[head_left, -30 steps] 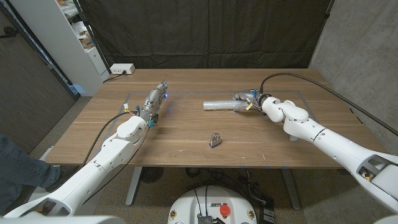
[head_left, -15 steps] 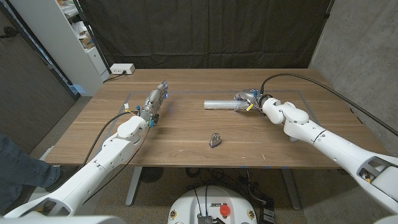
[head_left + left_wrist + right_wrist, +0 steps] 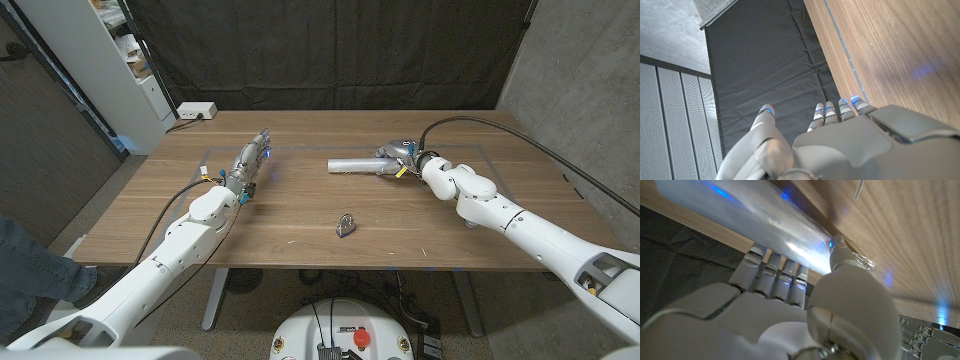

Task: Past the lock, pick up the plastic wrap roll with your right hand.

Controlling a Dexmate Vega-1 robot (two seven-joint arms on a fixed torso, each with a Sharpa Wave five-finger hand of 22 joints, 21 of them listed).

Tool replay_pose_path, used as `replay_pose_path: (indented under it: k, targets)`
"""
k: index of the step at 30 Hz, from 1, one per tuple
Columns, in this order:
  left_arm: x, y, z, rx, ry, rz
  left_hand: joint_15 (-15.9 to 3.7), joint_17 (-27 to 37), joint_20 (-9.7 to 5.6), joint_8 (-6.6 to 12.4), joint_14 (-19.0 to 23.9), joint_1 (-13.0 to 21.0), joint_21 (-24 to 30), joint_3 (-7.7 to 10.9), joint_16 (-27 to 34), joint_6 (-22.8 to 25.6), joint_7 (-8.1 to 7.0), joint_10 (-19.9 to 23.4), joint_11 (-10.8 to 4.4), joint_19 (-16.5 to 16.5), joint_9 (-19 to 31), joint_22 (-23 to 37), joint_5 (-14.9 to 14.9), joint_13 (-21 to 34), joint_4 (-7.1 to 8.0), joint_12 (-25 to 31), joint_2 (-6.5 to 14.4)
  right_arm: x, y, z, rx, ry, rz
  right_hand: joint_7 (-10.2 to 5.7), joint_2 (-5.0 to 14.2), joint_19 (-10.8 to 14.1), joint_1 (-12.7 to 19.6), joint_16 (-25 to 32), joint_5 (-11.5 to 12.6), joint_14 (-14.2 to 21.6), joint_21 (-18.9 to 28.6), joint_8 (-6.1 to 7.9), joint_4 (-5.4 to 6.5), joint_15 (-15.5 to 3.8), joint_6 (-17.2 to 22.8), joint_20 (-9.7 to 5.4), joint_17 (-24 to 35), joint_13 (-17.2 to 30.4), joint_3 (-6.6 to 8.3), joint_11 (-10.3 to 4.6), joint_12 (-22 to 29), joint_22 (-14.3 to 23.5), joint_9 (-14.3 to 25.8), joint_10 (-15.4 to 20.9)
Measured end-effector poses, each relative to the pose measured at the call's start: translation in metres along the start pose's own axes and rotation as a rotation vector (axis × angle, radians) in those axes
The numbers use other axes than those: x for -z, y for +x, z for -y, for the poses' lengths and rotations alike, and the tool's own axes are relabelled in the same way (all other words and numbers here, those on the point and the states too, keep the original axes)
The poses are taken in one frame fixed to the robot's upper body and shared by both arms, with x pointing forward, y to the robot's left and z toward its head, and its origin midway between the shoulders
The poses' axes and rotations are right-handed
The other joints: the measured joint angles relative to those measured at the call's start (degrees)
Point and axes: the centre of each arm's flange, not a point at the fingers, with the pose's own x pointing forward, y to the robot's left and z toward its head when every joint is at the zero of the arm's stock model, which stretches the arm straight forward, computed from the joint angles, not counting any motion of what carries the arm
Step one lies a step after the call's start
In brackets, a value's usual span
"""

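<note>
Far right of centre on the brown wooden table [image 3: 300, 215]: the long translucent plastic wrap roll [image 3: 352, 165], lying on its side past the small grey metal lock [image 3: 345, 226], which sits nearer the front edge. Long axis running left to right, almost parallel to the table's far edge. Right end of the roll inside the white robot right hand [image 3: 398, 160]; left end reaching free toward the table's middle. In the right wrist view, fingers [image 3: 771, 269] curled around the far side of the roll [image 3: 760, 222] and thumb set against its near side, so apparently clasping it, though whether the roll is off the wood yet cannot be made out from these angles. Grip placed at one end, not mid-length, so the free left end likely to sag or swing on any lift. White robot left hand [image 3: 250, 162] well apart on the left side of the table, fingers straight and holding nothing, extended toward the far edge; in the left wrist view, the same hand [image 3: 840, 145] with fingers together above bare wood. Right hand plainly the nearer one, already on the roll.
</note>
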Motion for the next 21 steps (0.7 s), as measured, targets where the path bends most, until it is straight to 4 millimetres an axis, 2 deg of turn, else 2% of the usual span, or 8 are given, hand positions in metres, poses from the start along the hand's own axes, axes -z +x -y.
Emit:
replay_pose_path:
  k: [12,21]
  targets:
    - [0.0,0.002,0.0,0.002,0.0,0.001,0.0,0.0,0.0,0.0,0.0,0.0,0.0,0.0,0.0,0.1,0.14,0.0,0.0,0.0,0.0,0.0,0.0,0.0,0.0,0.0,0.0,-0.002,-0.001,0.008,0.026,0.003,0.011,0.71,-0.37,0.1,0.7,0.7,-0.4,0.5,0.0,-0.19,0.48,-0.1,0.7,-0.1,1.2,0.5,-0.65,0.0,0.5,0.2,0.0,0.6]
    - [-0.001,0.003,0.0,0.003,0.0,0.002,0.0,0.0,0.0,0.0,0.0,-0.2,0.0,-0.16,0.0,0.3,0.32,0.0,0.0,0.0,0.0,0.0,0.0,0.0,-0.16,0.0,0.2,-0.001,-0.002,0.016,0.036,0.021,0.02,1.04,-0.34,0.8,0.7,0.7,-0.6,1.0,0.0,0.04,0.4,0.0,1.0,-1.23,1.3,1.0,-0.72,0.31,1.0,0.2,0.1,0.9]
